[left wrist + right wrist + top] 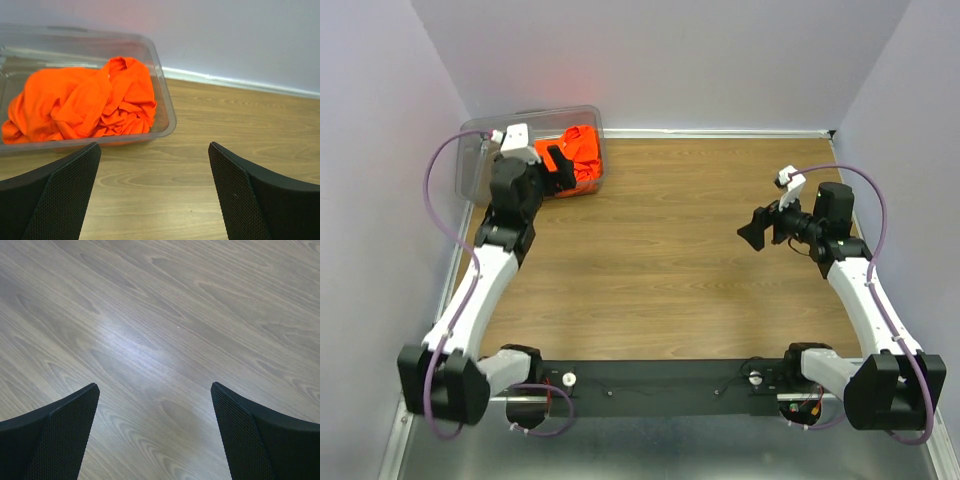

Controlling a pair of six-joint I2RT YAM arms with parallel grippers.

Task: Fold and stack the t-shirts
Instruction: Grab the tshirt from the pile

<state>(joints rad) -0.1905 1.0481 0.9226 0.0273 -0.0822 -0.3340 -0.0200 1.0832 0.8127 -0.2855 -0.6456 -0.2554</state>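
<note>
Clear bin [167, 112] walls ring the crumpled t-shirts [85, 105] ahead of the left claw [154, 146], spread apart like the right claw [155, 386].

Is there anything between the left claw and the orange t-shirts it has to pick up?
Only the clear bin, by its near wall: the t-shirts lie crumpled inside, and the open left claw faces that wall from outside. No lid shows, so reaching over the rim looks free.
</note>
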